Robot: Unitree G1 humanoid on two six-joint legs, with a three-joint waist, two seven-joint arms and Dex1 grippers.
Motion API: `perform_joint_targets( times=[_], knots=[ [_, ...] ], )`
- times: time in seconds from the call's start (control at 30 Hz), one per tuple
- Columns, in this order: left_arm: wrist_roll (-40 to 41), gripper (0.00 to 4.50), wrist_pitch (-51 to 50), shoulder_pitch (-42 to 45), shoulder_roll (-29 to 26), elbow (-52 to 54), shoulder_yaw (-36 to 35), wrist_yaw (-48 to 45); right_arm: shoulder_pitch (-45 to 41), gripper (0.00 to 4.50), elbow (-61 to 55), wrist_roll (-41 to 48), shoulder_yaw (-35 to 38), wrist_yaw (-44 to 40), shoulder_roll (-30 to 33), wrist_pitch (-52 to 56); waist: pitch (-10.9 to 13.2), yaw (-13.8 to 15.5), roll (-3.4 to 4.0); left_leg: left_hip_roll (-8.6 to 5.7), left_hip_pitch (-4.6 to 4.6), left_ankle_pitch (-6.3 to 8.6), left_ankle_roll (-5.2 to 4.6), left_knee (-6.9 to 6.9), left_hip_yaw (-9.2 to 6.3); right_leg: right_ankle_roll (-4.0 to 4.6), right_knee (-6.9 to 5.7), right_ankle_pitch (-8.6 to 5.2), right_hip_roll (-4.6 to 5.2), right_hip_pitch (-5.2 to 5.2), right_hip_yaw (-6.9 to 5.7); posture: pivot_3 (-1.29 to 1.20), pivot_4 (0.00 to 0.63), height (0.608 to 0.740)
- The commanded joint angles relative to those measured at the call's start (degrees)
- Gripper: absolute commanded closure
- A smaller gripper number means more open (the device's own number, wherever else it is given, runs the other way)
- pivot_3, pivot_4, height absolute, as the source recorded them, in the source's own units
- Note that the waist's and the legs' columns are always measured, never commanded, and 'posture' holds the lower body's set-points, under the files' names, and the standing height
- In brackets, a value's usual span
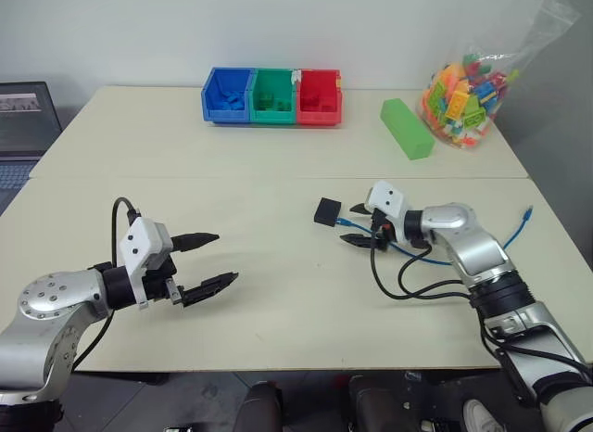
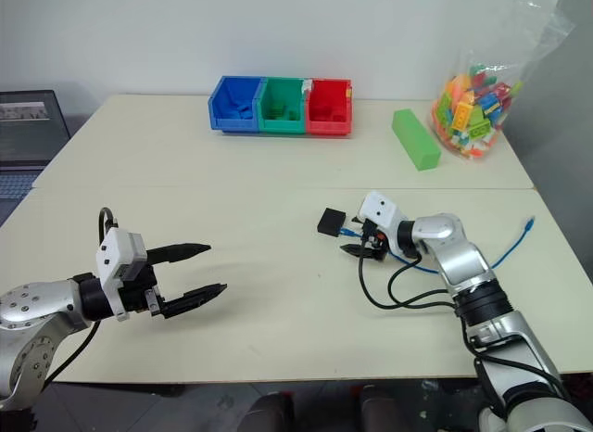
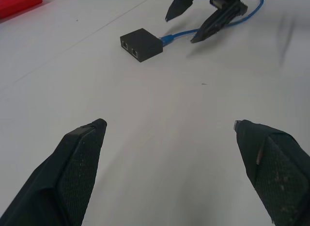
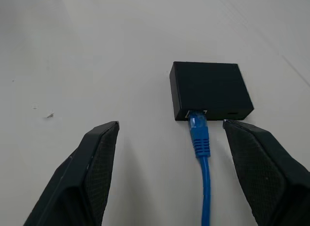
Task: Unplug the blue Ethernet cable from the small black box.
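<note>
The small black box [image 1: 327,210] lies flat near the table's middle. The blue Ethernet cable [image 4: 199,136] is plugged into the box's port [image 4: 196,112] and runs right across the table to its free plug [image 1: 528,211]. My right gripper [image 1: 354,224] is open just right of the box, one finger on each side of the cable, gripping nothing. The right wrist view shows its fingers [image 4: 94,163] wide apart with the plug between them. My left gripper [image 1: 222,257] hovers open and empty at the front left, far from the box [image 3: 140,44].
Blue, green and red bins [image 1: 272,96] stand at the back. A green block [image 1: 406,128] and a bag of coloured bricks [image 1: 463,94] sit at the back right. A laptop [image 1: 23,126] is at the left edge. Black arm cables [image 1: 408,279] loop beside my right wrist.
</note>
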State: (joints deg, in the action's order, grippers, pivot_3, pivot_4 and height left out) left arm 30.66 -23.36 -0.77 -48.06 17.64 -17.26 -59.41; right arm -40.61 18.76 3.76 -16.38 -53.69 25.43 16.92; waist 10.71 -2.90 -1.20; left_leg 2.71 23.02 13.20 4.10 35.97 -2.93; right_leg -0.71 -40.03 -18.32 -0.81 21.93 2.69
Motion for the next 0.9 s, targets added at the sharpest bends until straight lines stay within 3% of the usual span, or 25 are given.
perform_joint_targets(
  times=[0.03,0.3,0.47,0.8,0.9],
  knots=[
    [1.43,0.00,-0.82,2.04,-0.51,-0.04,-0.25,-0.11,-2.40,0.82,3.81,-1.28,0.18,0.95,-1.95,-2.06,0.00,0.01,0.00,0.00,0.01,0.00,0.00,0.00,0.00,0.00,0.02,0.00,0.00,0.01,0.00,0.00,0.150,0.740],
    [1.47,0.00,-0.86,3.32,0.23,-0.08,-0.22,0.52,-5.56,0.82,12.49,-1.18,1.47,1.58,-4.98,-1.28,0.00,-0.03,0.00,0.02,0.00,0.00,0.00,-0.01,0.00,0.01,0.00,0.00,-0.01,0.01,-0.01,0.00,0.150,0.740],
    [1.12,0.00,-1.21,2.92,0.15,0.32,-0.01,1.07,-6.35,1.77,13.74,-1.26,2.30,1.34,-4.97,-1.09,0.00,-0.03,0.00,0.02,-0.01,0.00,0.00,-0.01,-0.01,0.01,-0.02,0.01,-0.01,0.01,-0.01,0.00,0.150,0.740],
    [1.10,0.00,-4.65,4.16,-0.31,-0.76,1.70,3.24,-7.07,4.36,14.25,-3.26,2.35,2.55,-4.44,-3.55,0.00,-0.04,0.00,0.02,0.00,0.00,0.00,-0.01,-0.02,0.01,-0.02,0.01,-0.01,0.01,-0.02,0.00,0.150,0.740],
    [2.67,0.00,-7.83,5.98,0.65,-3.12,1.18,4.71,-6.29,4.37,12.06,-4.99,1.52,2.10,-3.01,-7.41,0.01,0.00,0.01,0.02,0.00,0.00,0.00,-0.01,-0.02,0.01,-0.03,0.01,-0.01,0.01,-0.03,0.00,0.150,0.740]
  ],
)
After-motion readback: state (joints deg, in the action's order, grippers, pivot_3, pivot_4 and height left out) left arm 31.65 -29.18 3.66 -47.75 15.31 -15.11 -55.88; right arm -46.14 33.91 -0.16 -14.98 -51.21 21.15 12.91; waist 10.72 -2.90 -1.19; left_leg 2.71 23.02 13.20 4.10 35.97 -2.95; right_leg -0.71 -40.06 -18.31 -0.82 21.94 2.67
